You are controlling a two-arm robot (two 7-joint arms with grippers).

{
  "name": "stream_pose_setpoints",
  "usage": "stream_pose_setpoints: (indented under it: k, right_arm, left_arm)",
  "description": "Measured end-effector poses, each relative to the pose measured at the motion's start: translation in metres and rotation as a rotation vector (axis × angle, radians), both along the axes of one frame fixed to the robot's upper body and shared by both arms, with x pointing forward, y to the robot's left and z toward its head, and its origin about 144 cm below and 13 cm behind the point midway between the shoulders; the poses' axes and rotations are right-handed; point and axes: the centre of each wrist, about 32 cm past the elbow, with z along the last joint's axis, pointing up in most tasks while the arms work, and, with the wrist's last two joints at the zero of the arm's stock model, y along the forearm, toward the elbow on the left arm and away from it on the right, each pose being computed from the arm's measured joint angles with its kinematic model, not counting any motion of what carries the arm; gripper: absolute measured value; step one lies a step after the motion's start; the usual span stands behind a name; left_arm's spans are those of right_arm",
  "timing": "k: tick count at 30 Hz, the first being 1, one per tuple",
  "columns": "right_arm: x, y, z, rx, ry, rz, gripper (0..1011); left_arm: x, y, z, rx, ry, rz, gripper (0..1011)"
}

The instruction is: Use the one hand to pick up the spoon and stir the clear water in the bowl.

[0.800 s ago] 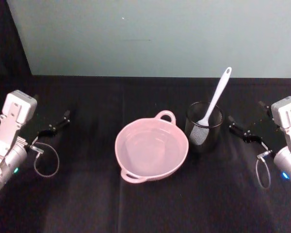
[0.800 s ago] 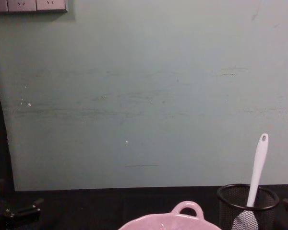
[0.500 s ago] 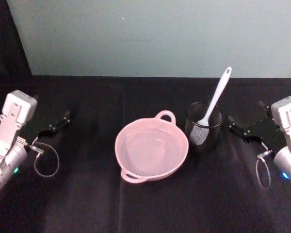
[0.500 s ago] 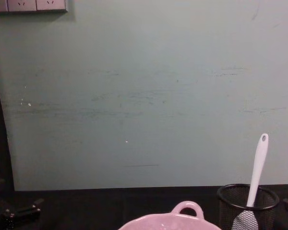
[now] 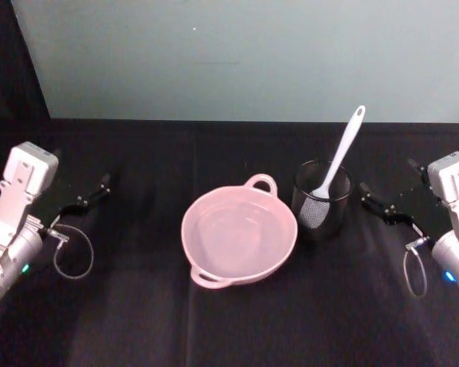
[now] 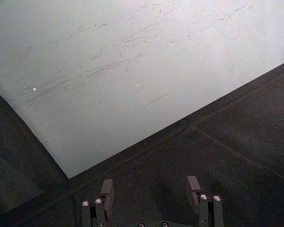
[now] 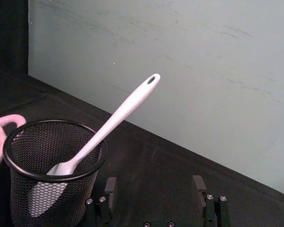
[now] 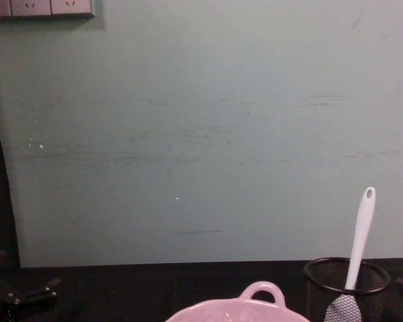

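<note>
Pale green wall (image 5: 252, 53) behind everything, well ahead of both sets of jaws. Black cloth table (image 5: 138, 306) below it, running under both grippers.

Left gripper (image 6: 150, 185) out at the table's left side, low over bare cloth. Jaws wide, nothing between them, only cloth and wall ahead of them. Right gripper (image 7: 154, 187) at the table's right side, also low. Jaws wide, empty, touching nothing.

Pink bowl (image 5: 206, 210) sits between the two grippers, well apart from the left jaws. It is past the cup as seen from the right jaws. Upright, looped handle on the far rim, a second handle on the near rim. Glossy inside; water hard to make out.

Black mesh holder cup (image 5: 329, 218) is near the right jaws, ahead and to their left, not touching them. It stands just beside the bowl on the right-jaw side; cannot tell if they touch.

White spoon (image 5: 340, 153) stands in that cup, scoop down against the mesh. Handle tilts up and away toward the wall, hole at its top end. It is clear of both sets of jaws, nearer the right ones.
</note>
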Motion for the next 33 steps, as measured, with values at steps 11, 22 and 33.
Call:
stream_pose_setpoints:
  k: [11, 22, 33]
  right_arm:
    - [-0.022, -0.028, 0.030, 0.074, -0.007, 0.029, 1004]
    - [-0.017, -0.042, 0.069, 0.442, 0.158, 0.135, 1004]
    - [0.034, -0.032, 0.079, 0.722, 0.387, 0.196, 1004]
  left_arm:
    - [0.000, 0.000, 0.000, 0.000, 0.000, 0.000, 1011]
    - [0.000, 0.000, 0.000, 0.000, 0.000, 0.000, 1011]
    - [0.000, 0.000, 0.000, 0.000, 0.000, 0.000, 1011]
